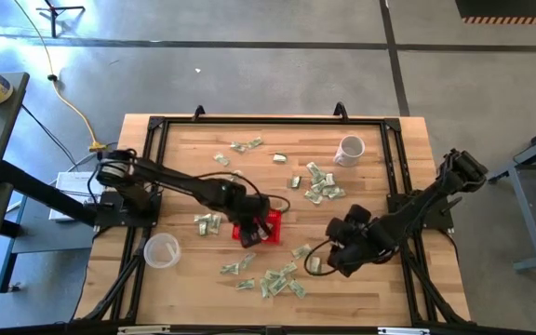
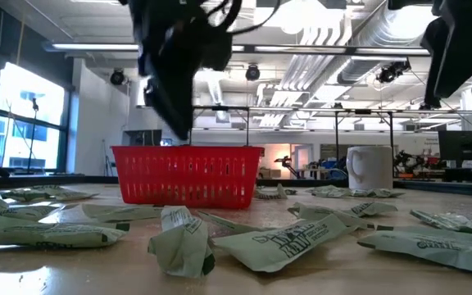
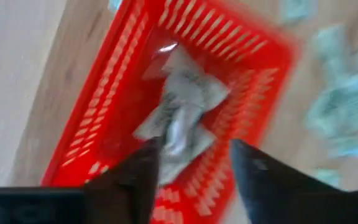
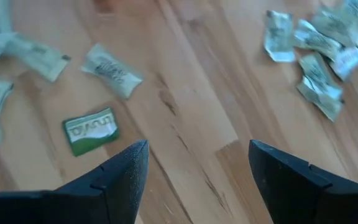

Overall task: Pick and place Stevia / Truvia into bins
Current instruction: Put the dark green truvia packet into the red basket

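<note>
The red mesh basket stands on the table near its middle. My left gripper hovers open above it, pointing down; a few crumpled pale green and white sachets lie on the basket's floor below its fingers. More sachets lie flat on the wood in clusters. My right gripper is open above bare wood, right of the basket, with a green-faced sachet and paler ones close ahead.
A white mug stands near the far right of the table. A clear plastic cup sits near the left edge. A black frame rail borders the tabletop. A few sachets lie between the basket and my right gripper.
</note>
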`<state>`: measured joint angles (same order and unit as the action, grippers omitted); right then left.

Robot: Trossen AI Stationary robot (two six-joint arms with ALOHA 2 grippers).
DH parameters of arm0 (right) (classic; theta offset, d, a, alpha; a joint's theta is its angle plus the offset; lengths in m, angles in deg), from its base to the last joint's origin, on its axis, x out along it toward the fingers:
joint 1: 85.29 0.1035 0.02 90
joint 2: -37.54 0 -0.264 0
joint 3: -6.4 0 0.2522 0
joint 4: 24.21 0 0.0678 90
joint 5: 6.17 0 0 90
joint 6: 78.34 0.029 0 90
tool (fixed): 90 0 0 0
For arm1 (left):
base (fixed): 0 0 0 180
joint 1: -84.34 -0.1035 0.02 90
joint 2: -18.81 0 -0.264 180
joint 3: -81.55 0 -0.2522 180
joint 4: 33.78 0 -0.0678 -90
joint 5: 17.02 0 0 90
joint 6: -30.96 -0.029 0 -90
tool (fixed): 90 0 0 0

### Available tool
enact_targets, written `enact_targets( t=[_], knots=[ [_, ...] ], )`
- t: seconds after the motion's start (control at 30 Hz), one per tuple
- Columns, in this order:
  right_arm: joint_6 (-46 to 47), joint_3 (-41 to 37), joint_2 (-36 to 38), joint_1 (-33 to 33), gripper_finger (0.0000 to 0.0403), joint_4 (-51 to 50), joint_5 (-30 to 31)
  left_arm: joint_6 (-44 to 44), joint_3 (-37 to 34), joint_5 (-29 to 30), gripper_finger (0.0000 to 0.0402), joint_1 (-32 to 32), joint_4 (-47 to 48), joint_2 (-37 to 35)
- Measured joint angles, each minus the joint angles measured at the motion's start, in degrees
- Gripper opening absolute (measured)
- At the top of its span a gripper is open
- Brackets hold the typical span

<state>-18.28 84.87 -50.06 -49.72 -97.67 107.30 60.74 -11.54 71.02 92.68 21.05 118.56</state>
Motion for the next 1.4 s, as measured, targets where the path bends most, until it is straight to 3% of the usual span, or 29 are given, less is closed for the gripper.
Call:
enact_targets(
  t=[0.17, 0.27, 0.33, 0.63, 0.93, 1.1, 1.23, 1.4],
  knots=[
    [-7.8, 0.0, -1.2, 0.2, 0.0268, 5.4, -2.3, 4.1, 4.4, 0.1, 0.0314, 0.0, 11.1, -3.5],
    [1.8, 0.0, -3.6, -0.7, 0.0268, 6.3, -3.1, 5.6, 5.9, 6.9, 0.0327, 0.5, 19.8, -6.1],
    [8.2, 0.0, -5.9, -0.9, 0.0268, 8.9, -4.0, 6.0, 5.9, 10.4, 0.0327, 0.4, 20.9, -7.7],
    [27.4, 0.3, -16.5, -0.6, 0.0268, 25.3, -15.5, 0.5, 5.7, 14.6, 0.0283, 0.3, 23.3, -10.3],
    [33.6, 7.9, -24.7, -1.4, 0.0268, 16.4, -16.7, -9.7, 5.7, 15.3, 0.0238, 0.3, 23.2, -10.3],
    [36.6, 10.8, -31.0, -2.4, 0.0262, 15.1, -21.0, -14.4, 5.6, 16.1, 0.0221, 0.3, 23.6, -10.3],
    [37.2, 13.0, -32.6, -3.3, 0.0207, 13.0, -22.0, -15.9, 5.6, 16.1, 0.0210, 0.3, 24.0, -10.3],
    [32.6, 15.3, -31.9, -4.8, 0.0063, 6.9, -19.6, -16.5, 5.6, 16.1, 0.0201, 0.3, 24.5, -10.3]
  ],
)
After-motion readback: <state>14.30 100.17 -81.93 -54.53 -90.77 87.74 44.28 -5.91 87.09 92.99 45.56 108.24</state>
